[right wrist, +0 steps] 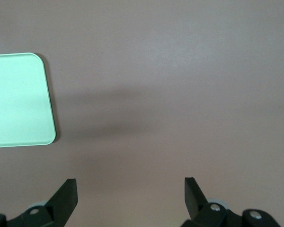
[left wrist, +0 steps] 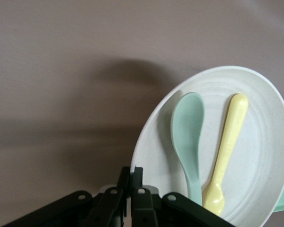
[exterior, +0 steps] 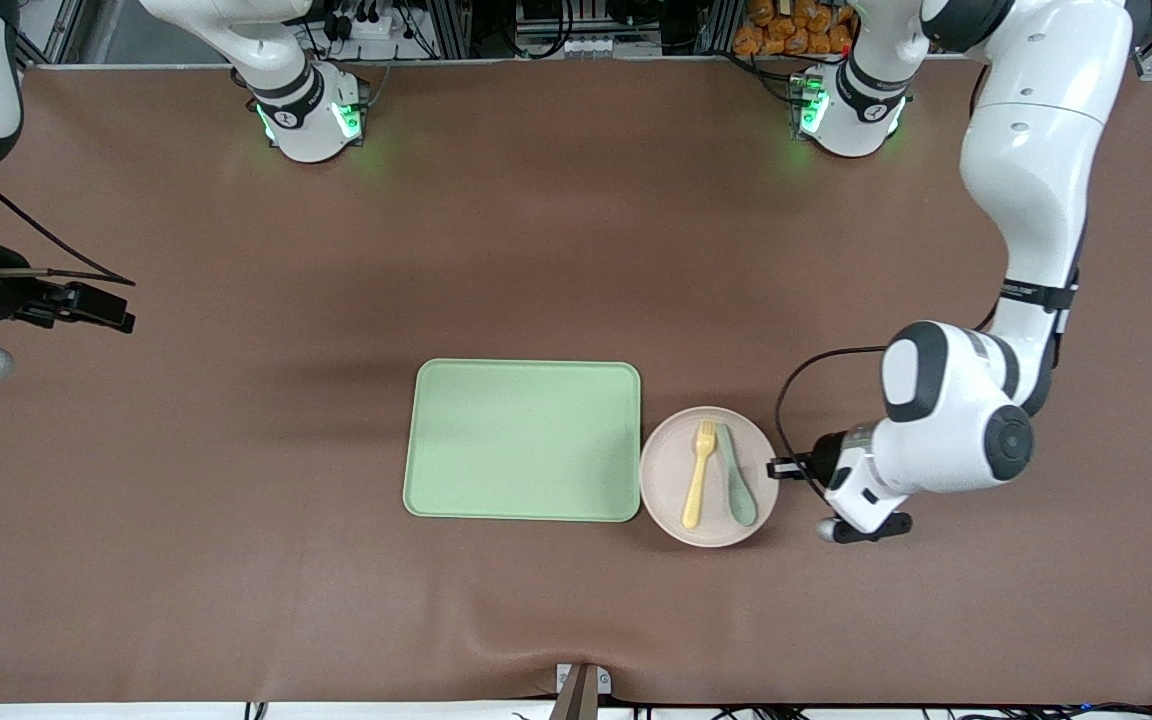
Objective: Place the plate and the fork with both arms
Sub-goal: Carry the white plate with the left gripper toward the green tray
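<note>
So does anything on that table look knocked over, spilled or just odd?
Nothing spilled or broken. The plate is held in the air beside the green tray, with the fork and a spoon lying in it. The left hand is at its rim.

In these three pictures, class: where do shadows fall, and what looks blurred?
Front view: soft shadow on the table beside the tray. Left wrist view: dark shadow near the plate; the left gripper is blurred. Right wrist view: faint shadow beside the tray; the right gripper is sharp.

The right pincer (right wrist: pixel 130 196) hangs with its fingers (right wrist: pixel 66 198) spread wide above the brown desk (right wrist: pixel 180 85), near the green tray's (right wrist: pixel 19 101) corner.
</note>
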`<state>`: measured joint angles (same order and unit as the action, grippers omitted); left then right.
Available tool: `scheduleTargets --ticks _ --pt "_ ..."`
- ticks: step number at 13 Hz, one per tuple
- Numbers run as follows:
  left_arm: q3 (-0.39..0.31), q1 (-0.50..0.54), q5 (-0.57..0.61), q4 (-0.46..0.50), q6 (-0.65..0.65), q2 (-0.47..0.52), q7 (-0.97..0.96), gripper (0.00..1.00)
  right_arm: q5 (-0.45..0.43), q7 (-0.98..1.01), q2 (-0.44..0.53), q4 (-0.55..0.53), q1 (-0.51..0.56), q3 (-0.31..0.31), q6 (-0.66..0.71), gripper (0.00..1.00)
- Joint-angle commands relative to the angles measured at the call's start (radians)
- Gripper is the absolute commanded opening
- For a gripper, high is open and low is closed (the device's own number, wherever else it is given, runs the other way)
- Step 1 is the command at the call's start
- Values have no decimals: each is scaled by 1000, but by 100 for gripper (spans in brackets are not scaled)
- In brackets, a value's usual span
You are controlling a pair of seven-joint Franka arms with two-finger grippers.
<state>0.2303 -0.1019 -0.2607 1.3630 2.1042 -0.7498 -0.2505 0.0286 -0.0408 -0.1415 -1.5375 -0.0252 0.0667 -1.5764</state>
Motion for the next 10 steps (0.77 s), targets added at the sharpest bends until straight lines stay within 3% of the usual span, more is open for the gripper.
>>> scheduleTargets --ticks 1,5,9,10 --pt "-23 -140 125 13 65 35 -177 0 13 -8 5 -4 -7 4 -2 100" --pt "-46 -252 207 10 135 3 -348 0 13 -8 5 -4 -7 4 -1 100" --pt "-205 -409 216 -10 137 -31 -378 0 13 -8 8 -6 -7 4 2 100" --pt "-218 -438 219 -33 135 -51 -403 0 13 -8 8 -6 -7 4 2 100"
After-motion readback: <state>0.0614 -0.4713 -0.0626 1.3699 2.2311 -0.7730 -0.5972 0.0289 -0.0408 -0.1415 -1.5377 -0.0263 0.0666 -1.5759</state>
